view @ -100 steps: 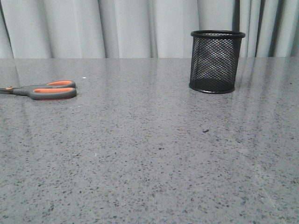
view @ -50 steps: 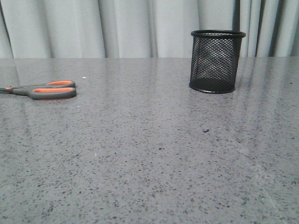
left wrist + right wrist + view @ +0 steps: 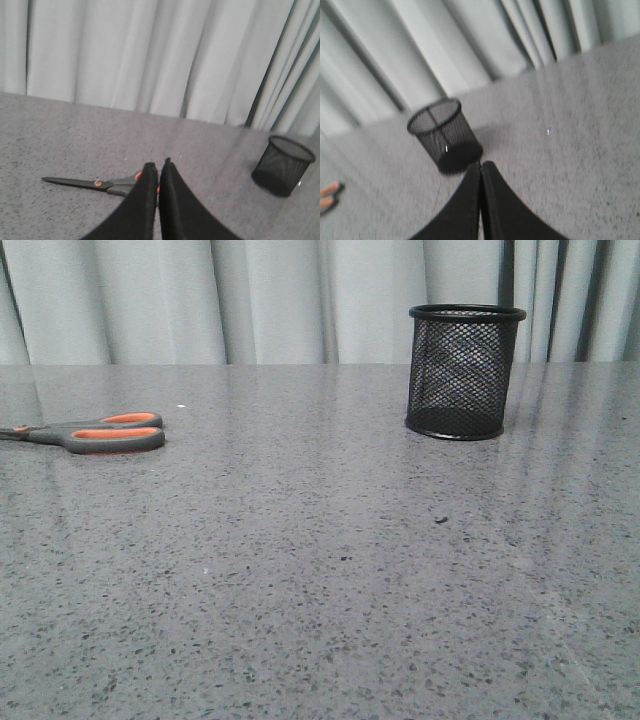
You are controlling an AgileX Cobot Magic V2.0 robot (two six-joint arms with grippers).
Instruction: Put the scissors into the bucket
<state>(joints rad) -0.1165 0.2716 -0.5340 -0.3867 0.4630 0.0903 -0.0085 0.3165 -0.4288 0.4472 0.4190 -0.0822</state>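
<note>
Clenched and empty, the left claw (image 3: 159,167) hangs well short of the scissors (image 3: 95,183) lying flat on the worktop (image 3: 330,570); right claw (image 3: 481,167) likewise clenched near the bucket (image 3: 445,135). Pickup not begun: spreading, then descending, looks next.

I see a grey speckled stone table (image 3: 330,570) filling the whole lower part of my front camera, glossy enough to carry pale vertical streaks of reflected light. Behind its far edge hangs a light grey curtain (image 3: 280,300) in soft vertical folds, spanning the full width. Darker gaps between folds show at the right. The lighting is even and dull throughout.
</note>
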